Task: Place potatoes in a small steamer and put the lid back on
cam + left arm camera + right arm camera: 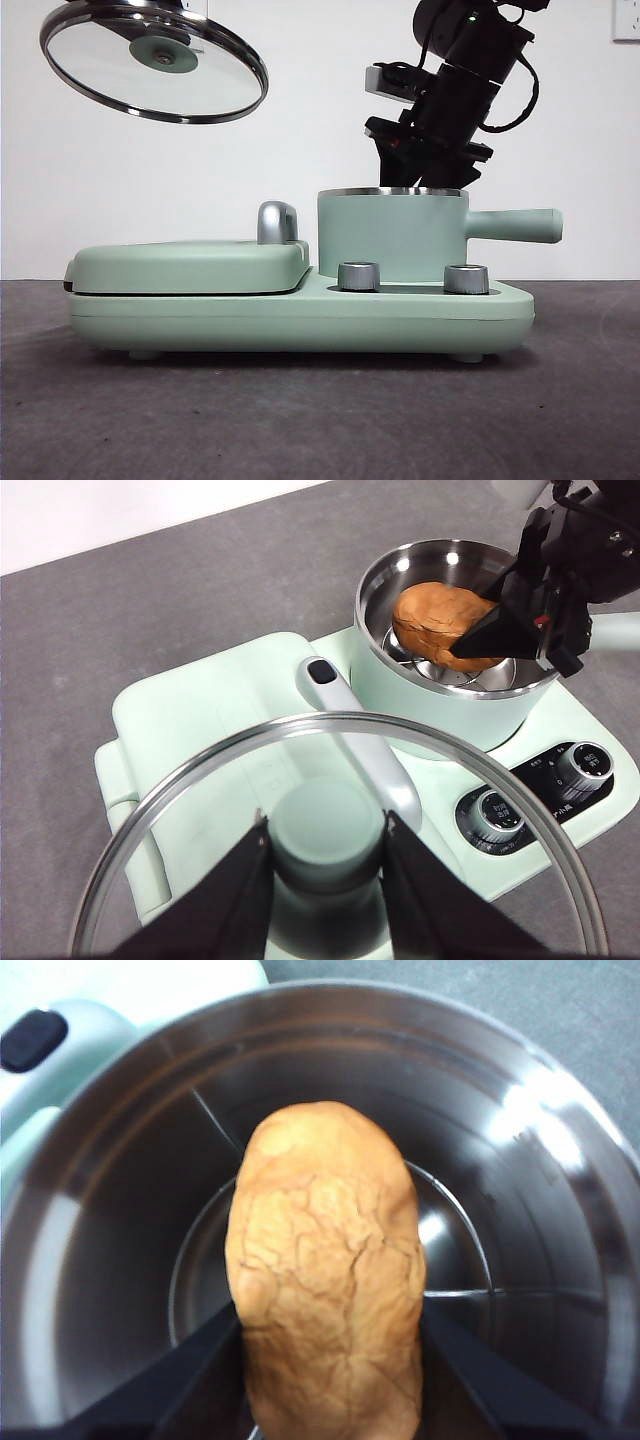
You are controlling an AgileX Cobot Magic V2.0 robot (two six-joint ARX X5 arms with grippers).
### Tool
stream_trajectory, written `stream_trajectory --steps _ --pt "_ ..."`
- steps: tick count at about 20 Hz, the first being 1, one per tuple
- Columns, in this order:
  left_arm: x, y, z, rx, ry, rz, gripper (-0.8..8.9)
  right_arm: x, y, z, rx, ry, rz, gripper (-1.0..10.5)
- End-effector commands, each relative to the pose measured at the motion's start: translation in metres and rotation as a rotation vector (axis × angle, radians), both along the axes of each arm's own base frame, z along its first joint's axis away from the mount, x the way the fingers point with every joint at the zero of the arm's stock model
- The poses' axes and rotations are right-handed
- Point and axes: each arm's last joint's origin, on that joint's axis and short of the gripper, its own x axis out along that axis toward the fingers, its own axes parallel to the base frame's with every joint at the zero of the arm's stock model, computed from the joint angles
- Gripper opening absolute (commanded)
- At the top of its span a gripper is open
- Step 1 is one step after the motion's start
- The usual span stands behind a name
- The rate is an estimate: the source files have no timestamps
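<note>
Meanwhile, the lid (155,60) is held aside by its knob in the left gripper (327,880), so the potato (325,1270), clamped in the right gripper's (330,1360) jaws, can be lowered inside the small steamer (392,235).

Potato in the pot, lid up in the air

The orange-brown potato (325,1270), skin cracked, sits inside the steel-lined mint-green pot (392,235), whose straight handle (515,225) points sideways. The clear glass lid (155,60), steel-rimmed with a mint knob (328,830), hangs tilted, high above the flat griddle side, well apart from the pot.
</note>
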Motion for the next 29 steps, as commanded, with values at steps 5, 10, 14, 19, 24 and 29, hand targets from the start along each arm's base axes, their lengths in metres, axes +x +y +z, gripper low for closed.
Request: stream_trajectory --steps 5,10,14,19,24,29 --pt "0.0 -0.001 0.009 -0.023 -0.041 0.002 0.09 0.003 0.003 0.007 0.013 -0.039 0.014 2.8" --pt "0.0 -0.001 0.009 -0.024 -0.041 0.001 0.09 -0.002 0.002 0.021 0.025 -0.069 0.014 3.2" --pt "0.0 -0.001 0.009 -0.024 -0.041 0.001 0.09 -0.026 -0.008 0.051 0.036 -0.072 0.021 3.2" --pt "0.0 -0.001 0.009 -0.024 -0.041 0.002 0.09 -0.074 -0.024 0.067 0.118 -0.029 0.099 3.2" --pt "0.0 -0.001 0.009 -0.024 -0.04 0.002 0.09 -0.147 -0.055 0.038 0.142 -0.119 0.003 3.2" --pt "0.0 -0.001 0.01 -0.027 -0.044 0.001 0.09 -0.193 -0.076 0.019 0.13 -0.165 -0.081 3.2"
